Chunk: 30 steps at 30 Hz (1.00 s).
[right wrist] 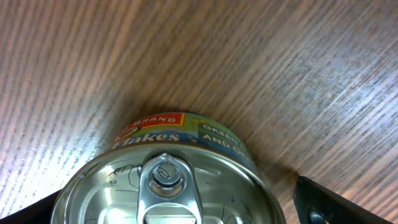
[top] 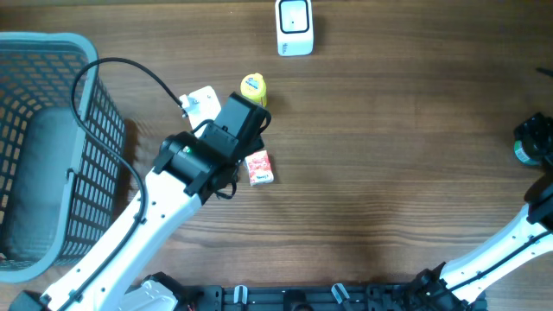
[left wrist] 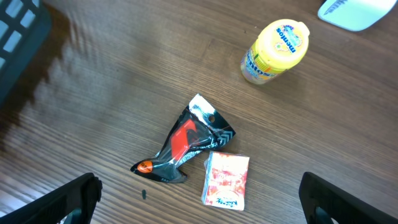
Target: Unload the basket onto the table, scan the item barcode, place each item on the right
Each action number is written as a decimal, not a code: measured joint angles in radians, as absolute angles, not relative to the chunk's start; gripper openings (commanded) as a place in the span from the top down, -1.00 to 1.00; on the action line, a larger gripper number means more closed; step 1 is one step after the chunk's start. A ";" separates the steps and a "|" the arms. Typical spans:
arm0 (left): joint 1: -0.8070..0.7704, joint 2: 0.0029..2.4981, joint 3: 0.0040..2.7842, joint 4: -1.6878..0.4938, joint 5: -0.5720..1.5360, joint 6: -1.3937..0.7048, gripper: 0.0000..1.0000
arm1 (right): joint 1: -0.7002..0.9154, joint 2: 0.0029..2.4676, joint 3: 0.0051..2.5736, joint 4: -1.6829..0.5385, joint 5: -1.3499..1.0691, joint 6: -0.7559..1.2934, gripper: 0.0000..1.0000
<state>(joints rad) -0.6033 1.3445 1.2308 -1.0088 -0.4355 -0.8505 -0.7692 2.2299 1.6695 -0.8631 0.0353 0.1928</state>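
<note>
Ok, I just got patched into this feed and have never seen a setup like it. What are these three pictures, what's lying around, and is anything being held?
The top picture looks straight down on a wooden table with two robot arms. The other two come from cameras on the arms' wrists, looking down past each claw.

The left arm reaches over a small group of goods: a yellow Mentos bottle, a black and red pouch and a small red and white packet. Its left claw is open above them, holding nothing. At the table's far edge sits a white scanner, and on the left a grey basket.

The right arm is at the right edge. Its right claw hangs over a tin can with a ring pull; the fingers stand wide on either side, not gripping it.
</note>
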 measured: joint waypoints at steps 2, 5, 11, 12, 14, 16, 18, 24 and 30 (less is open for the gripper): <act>-0.603 1.311 1.230 -1.008 -0.438 -0.839 -1.00 | -0.768 2.212 1.663 -0.878 0.003 0.189 -1.00; -0.603 1.200 1.230 -1.010 -0.479 -0.818 -1.00 | -0.734 2.098 1.655 -0.891 -0.032 0.186 -1.00; -0.603 0.894 1.230 -1.105 -0.605 -0.805 -1.00 | -0.446 1.727 1.660 -0.958 -0.029 0.175 -1.00; -0.603 0.833 1.230 -1.132 -0.619 -0.805 -1.00 | -0.364 1.695 1.661 -0.991 -0.031 0.164 -1.00; -0.603 0.727 1.230 -1.193 -0.641 -0.802 -1.00 | -0.174 1.679 1.664 -1.074 -0.102 0.105 -0.99; -0.603 0.675 1.229 -1.281 -0.647 -0.802 -1.00 | -0.043 1.687 1.658 -1.156 -0.203 0.041 -1.00; -0.603 0.645 1.230 -1.311 -0.654 -0.801 -1.00 | 0.089 1.703 1.656 -1.204 -0.266 -0.036 -1.00; -0.603 0.642 1.229 -1.333 -0.655 -0.798 -1.00 | 0.347 1.762 1.633 -1.324 -0.269 0.234 -0.99; -0.603 0.642 1.229 -1.364 -0.653 -0.798 -1.00 | 0.449 1.764 1.630 -1.201 -0.322 0.721 -1.00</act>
